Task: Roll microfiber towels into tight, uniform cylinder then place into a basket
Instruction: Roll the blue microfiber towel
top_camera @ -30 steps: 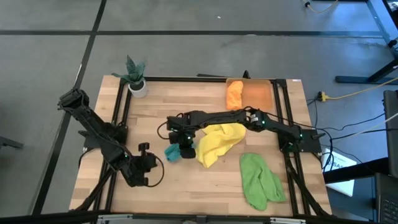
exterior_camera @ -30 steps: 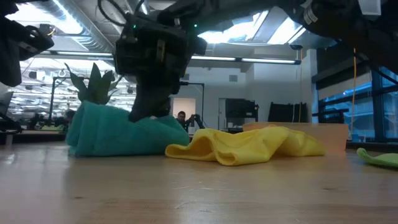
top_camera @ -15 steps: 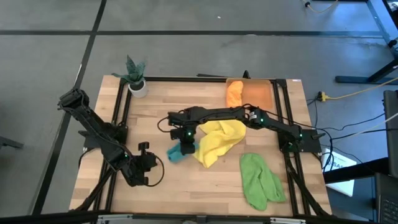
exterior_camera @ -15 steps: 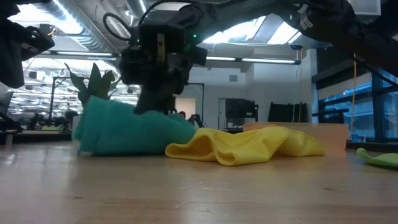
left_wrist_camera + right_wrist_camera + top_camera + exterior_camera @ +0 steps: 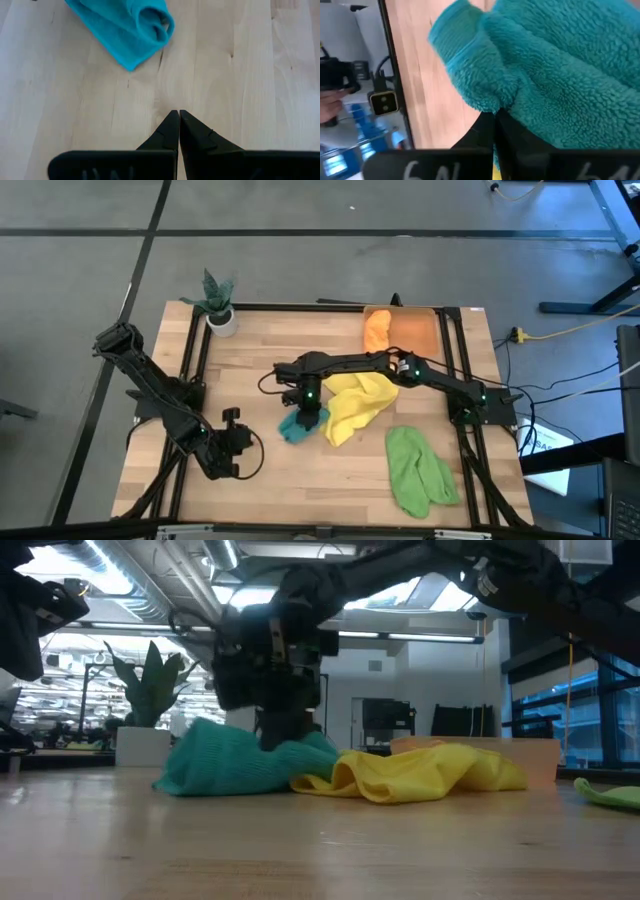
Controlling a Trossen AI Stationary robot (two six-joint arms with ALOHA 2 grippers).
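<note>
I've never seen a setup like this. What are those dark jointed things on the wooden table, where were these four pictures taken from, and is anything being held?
They are two robot arms, each ending in a two-finger gripper. One picture looks straight down from above, one looks level across the table top, and the other two come from small cameras on each arm's wrist.

On the wooden table lie a soft teal towel, a crumpled yellow towel and a light green towel. At the far edge an orange towel sits in a translucent orange plastic basket, and a small white pot with a green plant stands in the corner.

The right gripper reaches across the table with its jaws shut on the teal towel. The left gripper waits over the table's left half, jaws shut and holding nothing.
</note>
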